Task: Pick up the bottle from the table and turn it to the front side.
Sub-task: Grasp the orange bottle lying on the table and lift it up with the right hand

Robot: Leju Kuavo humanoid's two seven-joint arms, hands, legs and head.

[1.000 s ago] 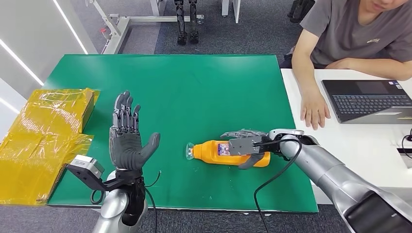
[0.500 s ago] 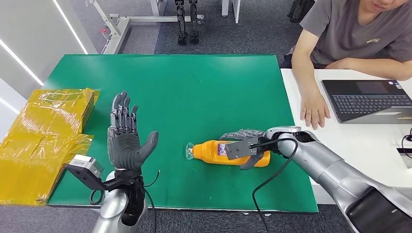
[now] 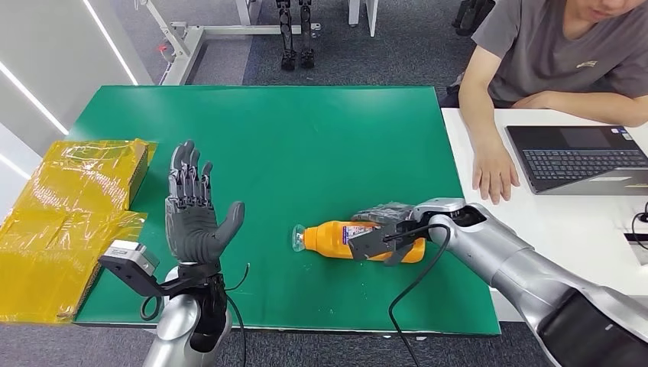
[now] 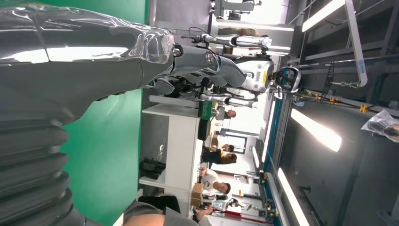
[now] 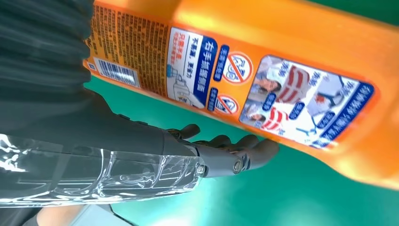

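Bottle (image 3: pixel 359 241), lying sideways under the right hand (image 3: pixel 386 229)'s open fingers, may roll free; left hand (image 3: pixel 195 214) waits open.

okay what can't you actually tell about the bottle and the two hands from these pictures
- Head view: right hand covers the orange bottle's middle, so that part of the bottle is hidden.
- Right wrist view: the bottle's cap is cut off by the edge; label print too small.
- Left wrist view: left hand's fingers stretch out past its cover.
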